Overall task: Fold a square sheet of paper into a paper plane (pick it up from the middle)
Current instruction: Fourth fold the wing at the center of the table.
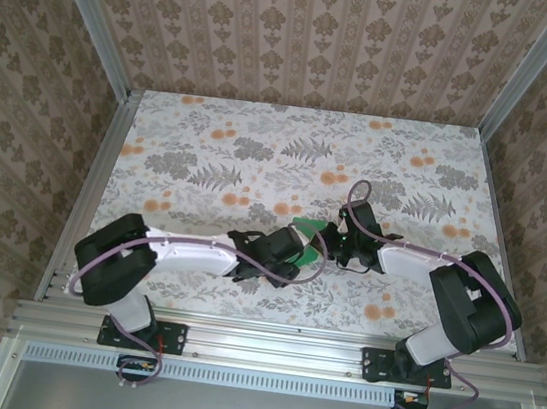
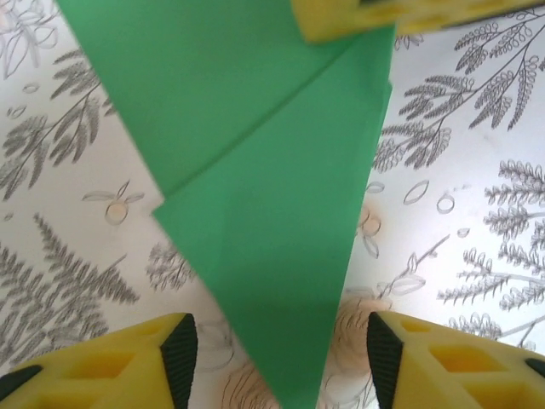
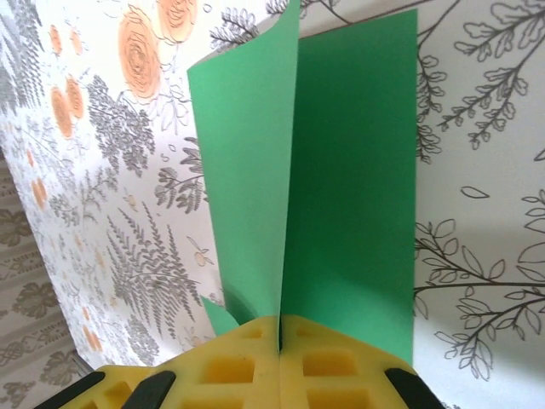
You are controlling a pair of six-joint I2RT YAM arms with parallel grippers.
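While clamped at one end, green paper (image 1: pixel 307 241): partly folded, over the near-middle strip of the floral tabletop (image 1: pixel 260 152), closer to the tabletop's front edge than to its back edge
Paper shape, right wrist view: two long panels meet along a straight crease; one panel leans up away from the tabletop, the other lies flatter toward it
Paper shape, left wrist view: a diagonal folded edge crosses the green surface, which narrows to a point against the tabletop's fern print
Right gripper (image 3: pixel 281 341): closed, yellow fingers pressed tight together on the crease end of the paper, which is sandwiched in the seam between them
Left gripper (image 2: pixel 281 349): jaws stand apart, yellow fingers with black pads (image 2: pixel 180 349) on either side of the paper's pointed end; neither pad touches it, nothing held
Contact with tabletop: cannot tell whether the paper's underside rests on the tabletop or hangs just above it
Arms, top view: both reach inward from the tabletop's front edge and meet over its near-middle, one gripper at each end of the paper
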